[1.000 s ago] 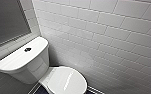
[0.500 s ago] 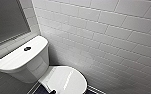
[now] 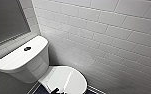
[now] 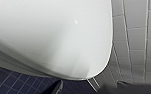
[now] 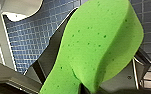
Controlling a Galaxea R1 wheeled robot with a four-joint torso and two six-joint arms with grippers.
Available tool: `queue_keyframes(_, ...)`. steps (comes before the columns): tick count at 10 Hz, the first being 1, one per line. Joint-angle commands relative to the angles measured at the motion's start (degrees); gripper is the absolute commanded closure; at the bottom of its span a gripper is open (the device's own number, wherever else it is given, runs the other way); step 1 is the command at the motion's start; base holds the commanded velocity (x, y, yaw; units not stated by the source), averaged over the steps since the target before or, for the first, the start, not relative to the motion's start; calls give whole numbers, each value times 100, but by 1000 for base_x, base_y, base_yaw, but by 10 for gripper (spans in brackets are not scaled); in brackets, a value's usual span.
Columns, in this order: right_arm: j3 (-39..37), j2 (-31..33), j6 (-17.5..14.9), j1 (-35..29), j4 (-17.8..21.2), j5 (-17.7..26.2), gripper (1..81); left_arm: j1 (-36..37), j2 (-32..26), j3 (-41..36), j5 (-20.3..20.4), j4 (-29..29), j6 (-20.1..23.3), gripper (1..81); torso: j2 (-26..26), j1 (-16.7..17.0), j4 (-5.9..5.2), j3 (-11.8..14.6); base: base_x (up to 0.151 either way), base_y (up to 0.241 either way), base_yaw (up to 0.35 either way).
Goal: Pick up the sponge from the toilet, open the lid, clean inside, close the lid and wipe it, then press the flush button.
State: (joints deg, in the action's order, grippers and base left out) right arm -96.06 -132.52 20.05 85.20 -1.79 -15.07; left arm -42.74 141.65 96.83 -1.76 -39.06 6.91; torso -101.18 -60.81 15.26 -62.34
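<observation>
White tiled wall (image 3: pixel 111 37) behind and beside the toilet (image 3: pixel 23 62), dark blue tiled floor (image 5: pixel 28 37) beneath it. The toilet's lid is down. The sponge (image 5: pixel 98 45) is off the toilet, above the floor — clamped, bent, in the jaws of the right gripper (image 5: pixel 86 75). The flush button (image 3: pixel 27 48) sits mid-tank-top.

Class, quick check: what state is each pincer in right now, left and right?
Left pincer: open; it is close to the toilet.
Right pincer: closed, holding the sponge.
</observation>
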Motion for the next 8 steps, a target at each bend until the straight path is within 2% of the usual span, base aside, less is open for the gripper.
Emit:
queue_keyframes(1, -69, 171, 7, -112, -128, 329, 811, 490, 214, -138, -422, -93, -41, 10, 0, 0, 0, 0, 0, 0, 0)
queue_keyframes(6, -157, 83, 7, -191, -120, 338, 811, 191, 592, 371, -413, -66, -32, 10, 0, 0, 0, 0, 0, 0, 0)
queue_keyframes(8, -122, 92, 7, -183, -128, 338, 811, 199, 689, 381, -169, -110, -111, 10, 0, 0, 0, 0, 0, 0, 0)
